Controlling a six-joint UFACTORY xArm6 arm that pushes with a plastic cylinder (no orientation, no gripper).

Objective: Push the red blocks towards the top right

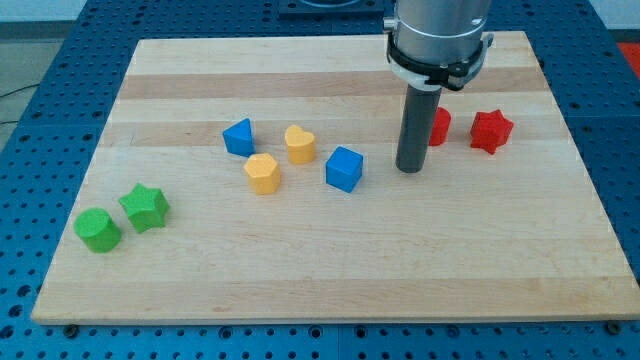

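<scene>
A red star block (491,131) lies near the view's right edge of the wooden board. A second red block (439,125), its shape partly hidden by the rod, lies just left of the star. My tip (410,167) rests on the board just below and left of this hidden red block, close to it; contact cannot be told. A blue cube (344,168) lies to the left of my tip.
A yellow heart block (300,144), a yellow hexagon block (263,173) and a blue block (239,137) lie at the board's middle left. A green star (145,207) and a green cylinder (98,230) lie at lower left. The board's edge (330,318) borders a blue pegboard table.
</scene>
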